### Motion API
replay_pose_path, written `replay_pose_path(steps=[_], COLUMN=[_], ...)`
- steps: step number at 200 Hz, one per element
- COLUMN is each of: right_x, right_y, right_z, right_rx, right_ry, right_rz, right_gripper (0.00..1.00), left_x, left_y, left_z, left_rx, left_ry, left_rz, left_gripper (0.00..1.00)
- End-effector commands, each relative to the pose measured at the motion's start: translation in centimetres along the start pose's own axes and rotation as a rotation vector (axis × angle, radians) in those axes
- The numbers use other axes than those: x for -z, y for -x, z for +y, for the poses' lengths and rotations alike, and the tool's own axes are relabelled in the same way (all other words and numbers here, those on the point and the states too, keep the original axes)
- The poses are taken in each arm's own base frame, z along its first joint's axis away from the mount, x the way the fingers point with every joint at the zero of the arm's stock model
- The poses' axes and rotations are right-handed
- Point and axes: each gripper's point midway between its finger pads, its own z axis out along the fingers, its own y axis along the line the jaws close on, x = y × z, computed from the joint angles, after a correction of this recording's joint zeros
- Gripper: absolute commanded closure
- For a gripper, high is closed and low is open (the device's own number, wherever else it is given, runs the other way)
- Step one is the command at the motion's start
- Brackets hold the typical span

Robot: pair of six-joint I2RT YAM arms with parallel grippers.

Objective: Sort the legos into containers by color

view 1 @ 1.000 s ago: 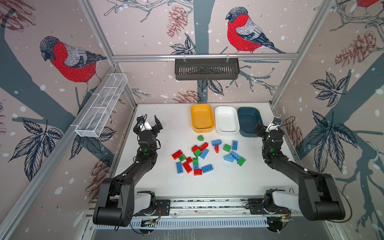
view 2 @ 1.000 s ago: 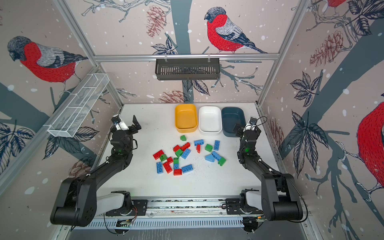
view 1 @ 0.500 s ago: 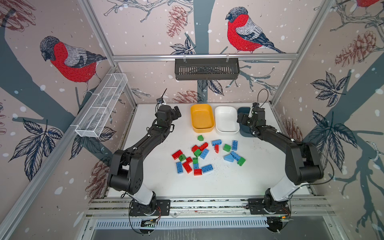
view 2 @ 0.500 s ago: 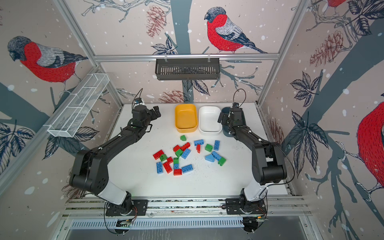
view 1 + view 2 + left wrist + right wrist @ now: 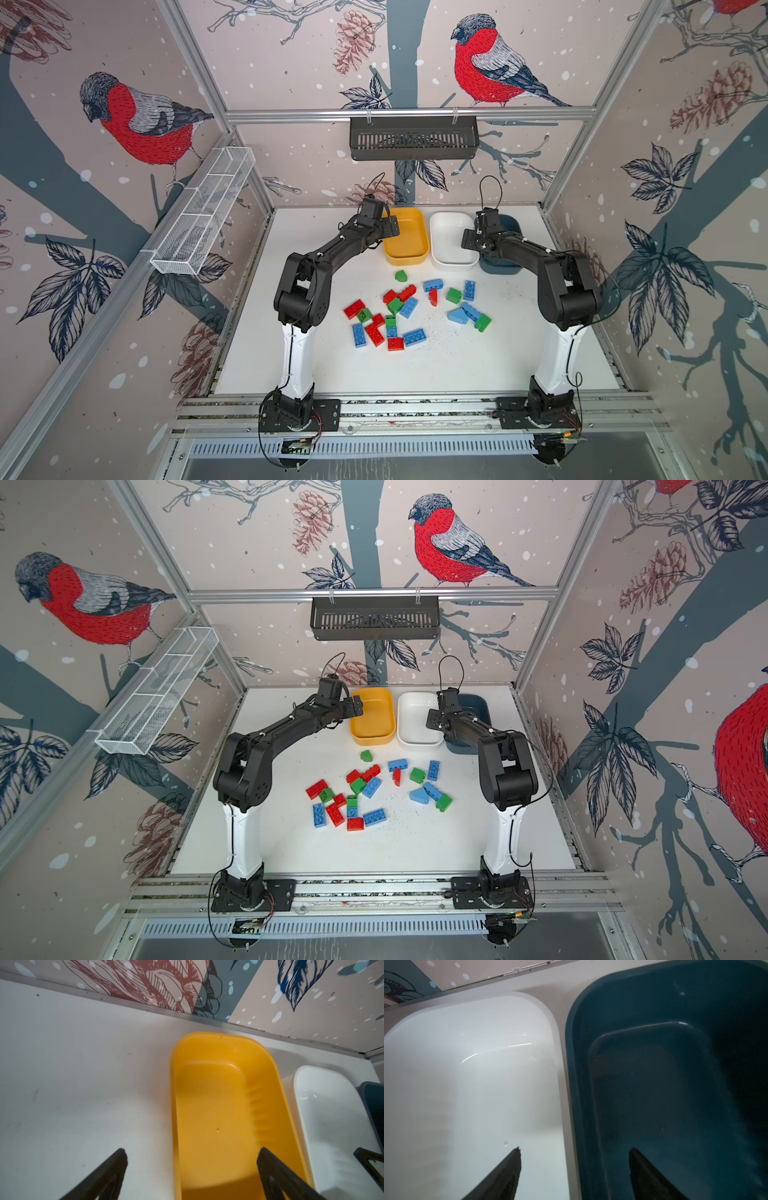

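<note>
**Both grippers at the tubs, legos loose**

In both top views, your legos (image 5: pixel 376 334) lie scattered on the table (image 5: pixel 457 365), near the yellow tub (image 5: pixel 405 258), white tub (image 5: pixel 453 232) and teal tub (image 5: pixel 509 224).

Left wrist: your left gripper (image 5: pixel 192 1151) gapes wide and empty, straddling the yellow tub's rim.

Right wrist: your right gripper (image 5: pixel 575 1150) is parted and empty, with one finger over white and one over teal.

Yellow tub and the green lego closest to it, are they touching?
Apart. In a top view a clear gap separates the yellow tub from the green lego.
</note>
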Motion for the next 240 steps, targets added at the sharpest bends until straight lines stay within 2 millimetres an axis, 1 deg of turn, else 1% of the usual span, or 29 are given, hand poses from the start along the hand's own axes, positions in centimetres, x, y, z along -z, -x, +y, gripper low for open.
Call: replay_pose_path(steps=[1, 25, 47, 64, 96, 115, 144, 166, 202, 216, 240], right_x=[-0.7, -1.3, -1.6, -1.8, -1.8, -1.8, -1.8, -1.9, -1.7, -1.6, -1.2], right_y=[-0.5, -0.6, -0.6, -0.7, -1.0, -1.4, -1.9, -2.5, -3.7, -4.2, -4.9], right_z=[0.6, 0.8, 1.0, 1.1, 2.0, 3.0, 4.5, 6.1, 9.1, 10.1, 11.5], right_rx=[0.027, 0.028, 0.032, 0.040, 0.072, 0.101, 0.126, 0.159, 0.240, 0.272, 0.303], right_ry=[0.029, 0.030, 0.034, 0.033, 0.045, 0.060, 0.080, 0.096, 0.124, 0.131, 0.128], right_rz=[0.031, 0.037, 0.040, 0.045, 0.054, 0.060, 0.066, 0.079, 0.093, 0.100, 0.109], right_gripper=[0.23, 0.24, 0.25, 0.26, 0.30, 0.33, 0.36, 0.38, 0.42, 0.43, 0.43], left_x=[-1.4, -2.5, -2.6, -2.2, -0.6, 0.1, 0.8, 1.5, 3.2, 3.7, 4.4], left_y=[-2.6, -4.0, -5.3, -5.7, -5.4, -5.7, -6.2, -6.1, -6.0, -6.2, -6.8], left_z=[1.6, 2.6, 3.2, 4.1, 7.3, 8.3, 9.1, 10.1, 12.5, 12.8, 12.3], left_rx=[-0.008, -0.036, -0.056, -0.076, -0.117, -0.136, -0.127, -0.117, -0.103, -0.104, -0.107], left_ry=[0.095, 0.174, 0.208, 0.253, 0.433, 0.462, 0.461, 0.476, 0.501, 0.486, 0.432], left_rz=[0.141, 0.195, 0.227, 0.232, 0.220, 0.225, 0.224, 0.221, 0.215, 0.214, 0.211], left_gripper=[0.02, 0.02, 0.02, 0.02, 0.02, 0.02, 0.03, 0.02, 0.02, 0.03, 0.03])
